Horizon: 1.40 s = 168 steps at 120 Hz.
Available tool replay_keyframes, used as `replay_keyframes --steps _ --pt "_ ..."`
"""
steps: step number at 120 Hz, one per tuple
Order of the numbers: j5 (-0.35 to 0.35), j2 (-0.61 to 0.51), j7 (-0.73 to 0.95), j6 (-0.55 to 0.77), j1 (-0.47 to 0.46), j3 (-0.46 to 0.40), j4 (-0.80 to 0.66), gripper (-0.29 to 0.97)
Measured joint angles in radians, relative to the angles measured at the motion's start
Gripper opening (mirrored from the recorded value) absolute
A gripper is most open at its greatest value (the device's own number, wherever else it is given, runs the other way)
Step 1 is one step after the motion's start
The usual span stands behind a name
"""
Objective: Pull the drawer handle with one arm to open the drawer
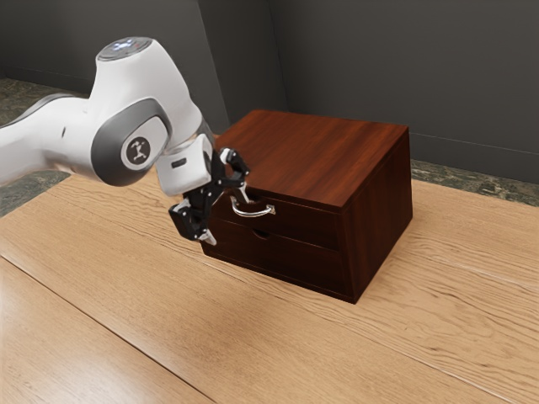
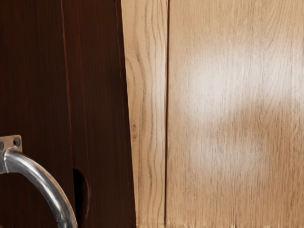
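Note:
A dark wooden cabinet (image 1: 324, 156) with two drawers stands on the table. The upper drawer front (image 1: 295, 217) carries a curved metal handle (image 1: 251, 209) and looks flush with the cabinet. My black gripper (image 1: 224, 204) is open at the handle's end nearer the exterior view's left, one finger above it and one below and in front. I cannot tell whether a finger touches the handle. In the wrist view the handle (image 2: 40, 180) curves out from its screwed mount just under my hand, against the dark drawer front (image 2: 47, 71).
The lower drawer (image 1: 282, 252) has a small finger notch (image 2: 80, 190) at its top edge. The light wooden table (image 1: 253, 337) stretches bare around the cabinet. A dark wall stands behind it.

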Motion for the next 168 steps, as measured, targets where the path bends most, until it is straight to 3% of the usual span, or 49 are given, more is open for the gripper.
replay_keyframes --steps 106,125,168 --pt "-0.005 0.036 0.014 0.048 0.009 0.005 -0.012 0.65" --pt "-0.007 0.037 0.015 0.053 0.009 0.004 -0.012 0.56" --pt "-0.007 0.034 0.017 0.072 0.002 0.004 -0.012 0.22"
